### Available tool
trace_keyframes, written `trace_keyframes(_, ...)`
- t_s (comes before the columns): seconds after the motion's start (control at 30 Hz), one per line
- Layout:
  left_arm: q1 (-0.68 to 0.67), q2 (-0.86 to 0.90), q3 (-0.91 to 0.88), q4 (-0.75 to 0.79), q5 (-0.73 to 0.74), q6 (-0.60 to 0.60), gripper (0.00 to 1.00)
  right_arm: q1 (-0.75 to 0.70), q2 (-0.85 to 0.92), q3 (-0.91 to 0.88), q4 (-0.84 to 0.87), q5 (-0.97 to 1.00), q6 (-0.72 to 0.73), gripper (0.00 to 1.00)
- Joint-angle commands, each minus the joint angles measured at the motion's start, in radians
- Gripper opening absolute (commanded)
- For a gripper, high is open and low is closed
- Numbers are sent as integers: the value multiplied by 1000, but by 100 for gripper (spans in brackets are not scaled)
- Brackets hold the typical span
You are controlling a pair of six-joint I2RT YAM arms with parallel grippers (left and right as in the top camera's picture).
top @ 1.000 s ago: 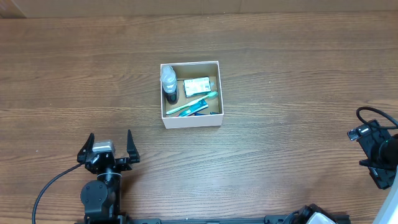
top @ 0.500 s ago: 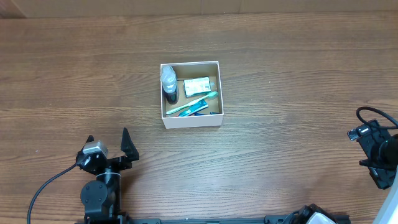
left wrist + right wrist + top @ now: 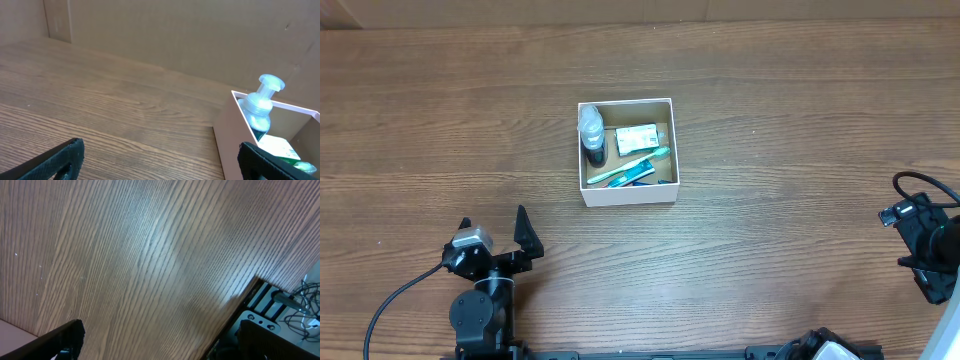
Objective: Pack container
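The container (image 3: 627, 192), a small square white-walled cardboard box, stands mid-table. Inside are a clear pump bottle (image 3: 591, 132) at its left wall, a white and green packet (image 3: 637, 136) and teal toothbrushes (image 3: 630, 168). In the left wrist view the box's corner (image 3: 227, 140) and the bottle (image 3: 262, 100) show at right. My left gripper (image 3: 496, 238) is open and empty near the front left edge, well short of the box. My right gripper (image 3: 920, 255) sits at the far right edge; its fingers (image 3: 160, 340) are spread wide and empty over bare wood.
A cardboard wall (image 3: 200, 35) backs the table. The table's edge with a black frame and cables (image 3: 280, 305) shows in the right wrist view. A black cable (image 3: 395, 300) trails from the left gripper.
The left gripper has turned slightly to the left at its resting spot. The right arm and the box contents have not moved.
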Motion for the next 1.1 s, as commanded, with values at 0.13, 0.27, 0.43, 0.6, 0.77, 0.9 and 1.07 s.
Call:
trace_keyframes(0.13,6,-12,-5,5,-13,-10,100,-3,-3,8,4,1,1,100)
trace_keyframes(0.27,6,-12,-5,5,-13,-10,100,15,14,8,4,2,1,100)
trace_keyframes(0.43,6,-12,-5,6,-13,-10,100,232,13,8,17,2,1,100)
trace_keyframes(0.6,6,-12,-5,6,-13,-10,100,629,-35,8,65,1,1,100)
trace_keyframes(0.77,6,-12,-5,5,-13,-10,100,813,-123,6,197,21,1,100)
trace_keyframes(0.9,6,-12,-5,5,-13,-10,100,864,-211,-50,558,21,-30,100)
trace_keyframes(1.07,6,-12,-5,6,-13,-10,100,842,-423,-408,1116,13,-29,100)
